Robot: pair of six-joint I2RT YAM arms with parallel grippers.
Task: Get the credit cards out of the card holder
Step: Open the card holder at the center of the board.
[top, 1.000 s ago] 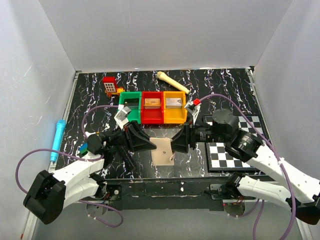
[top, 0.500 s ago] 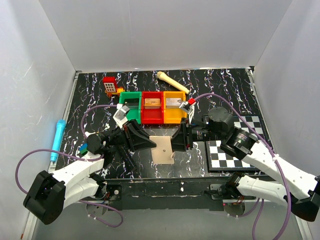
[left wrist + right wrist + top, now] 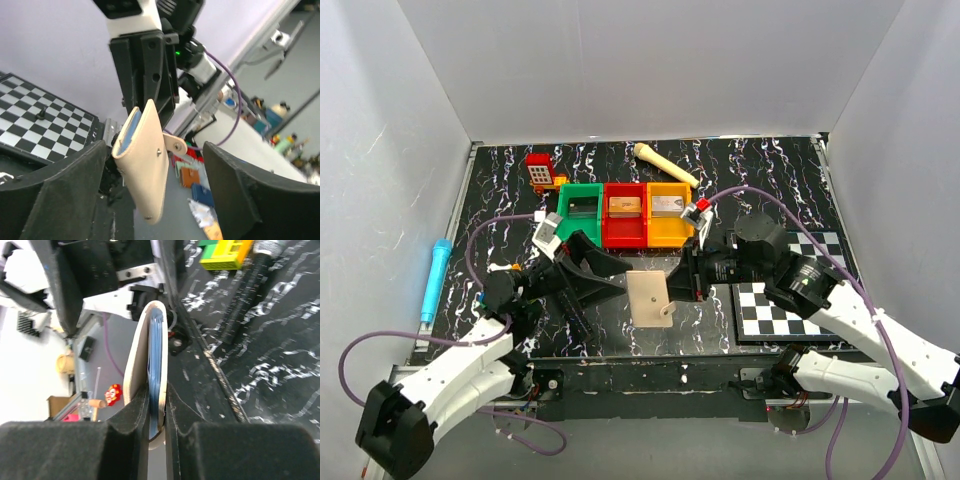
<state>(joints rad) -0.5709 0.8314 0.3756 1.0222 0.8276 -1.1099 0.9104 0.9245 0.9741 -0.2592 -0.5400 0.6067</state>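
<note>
Jaws of the left gripper (image 3: 155, 150) stand wide either side of the card holder (image 3: 648, 297), not touching. Held above the bench (image 3: 500, 180) between the arms, it looks light, thin and floppy: pinch its rim. Long axis runs roughly near-to-far, blue-lined edge toward the right gripper (image 3: 156, 397), clamped on it.

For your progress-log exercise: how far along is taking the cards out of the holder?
Done: the card holder is off the table. In hand: the right gripper clamps it; the left gripper is open around it, not touching. Left: pulling the cards; three already lie in the bins.
</note>
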